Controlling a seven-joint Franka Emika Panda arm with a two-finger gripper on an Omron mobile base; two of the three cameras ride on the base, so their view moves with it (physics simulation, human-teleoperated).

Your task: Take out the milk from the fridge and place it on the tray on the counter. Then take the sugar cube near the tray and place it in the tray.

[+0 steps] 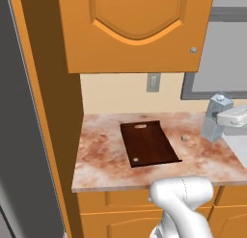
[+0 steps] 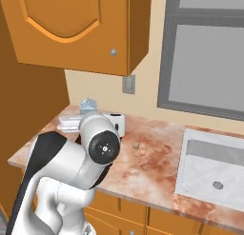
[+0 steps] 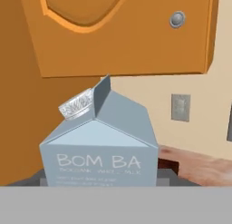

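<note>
Gripping the small pale blue-grey gable-topped milk carton (image 1: 215,117), the white two-finger hand (image 1: 221,120) hangs above the right part of the reddish-pink and white marbled stone worktop (image 1: 101,160), its jaws closed on the carton's sides; in the hand view the carton (image 3: 100,143) sits right at the camera, between the finger tips. The carton is off the surface, out of the tall dark grey fridge (image 1: 21,136) whose side stands past the worktop's left edge. So the fetching part looks done, and the carry is under way. The flat dark brown rectangular tray (image 1: 148,143) with its slot handle towards the back wall lies bare near the middle of the worktop, well apart from the carton. The tiny pale whitish-grey sugar cube (image 1: 184,138) rests on the stone just beside the tray's right edge, untouched. Left, by my reading: set the carton on the tray, release it, then pick the cube and drop it in too.
</note>
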